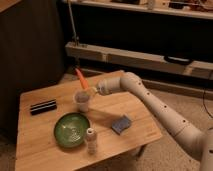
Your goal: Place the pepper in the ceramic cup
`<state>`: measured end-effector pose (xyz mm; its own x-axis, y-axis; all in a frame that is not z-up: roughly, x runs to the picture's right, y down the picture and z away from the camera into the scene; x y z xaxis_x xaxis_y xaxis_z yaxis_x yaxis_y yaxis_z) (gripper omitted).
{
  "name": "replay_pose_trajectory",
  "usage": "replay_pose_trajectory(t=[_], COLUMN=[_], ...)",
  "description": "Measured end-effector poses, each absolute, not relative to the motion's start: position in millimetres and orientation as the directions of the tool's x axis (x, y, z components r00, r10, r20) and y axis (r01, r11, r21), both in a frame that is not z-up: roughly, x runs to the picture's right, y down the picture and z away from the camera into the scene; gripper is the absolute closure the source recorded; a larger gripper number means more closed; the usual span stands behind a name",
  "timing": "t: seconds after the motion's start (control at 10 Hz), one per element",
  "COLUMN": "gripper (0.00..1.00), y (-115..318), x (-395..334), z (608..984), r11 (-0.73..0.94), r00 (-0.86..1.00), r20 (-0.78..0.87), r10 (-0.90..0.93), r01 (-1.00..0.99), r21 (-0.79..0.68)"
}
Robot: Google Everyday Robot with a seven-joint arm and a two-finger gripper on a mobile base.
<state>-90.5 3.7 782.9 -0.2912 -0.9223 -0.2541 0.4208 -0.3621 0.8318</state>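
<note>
Camera view, tool (92,90) beside ceramic cup (82,102), pepper (81,79) seemingly standing inside.

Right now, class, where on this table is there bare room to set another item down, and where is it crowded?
Bare wood lies along the table near-left corner, left of the green plate, and behind the blue sponge. It is crowded mid-table: the gripper holds the pepper at the ceramic cup, with the plate and shaker close by.

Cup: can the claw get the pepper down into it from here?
Probably yes. The claw is beside the cup well above rim height, with the pepper standing tilted over the opening. Nothing lies between them; the plate and shaker sit nearer the table's front.
</note>
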Motion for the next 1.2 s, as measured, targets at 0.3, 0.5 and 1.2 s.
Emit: replay_pose_trajectory(t=[0.3, 0.5, 1.2], gripper=[0.83, 0.83, 0.83], y=[6.9, 8.4, 13.8], x=[-87.5, -86.9, -84.7], z=[779.3, 777.9, 773.0], r11=[-0.362, -0.359, -0.355], r00=[-0.299, -0.301, -0.305], r20=[-0.249, -0.245, -0.24], r10=[-0.921, -0.922, -0.922], r01=[0.421, 0.421, 0.414], r21=[0.832, 0.833, 0.838])
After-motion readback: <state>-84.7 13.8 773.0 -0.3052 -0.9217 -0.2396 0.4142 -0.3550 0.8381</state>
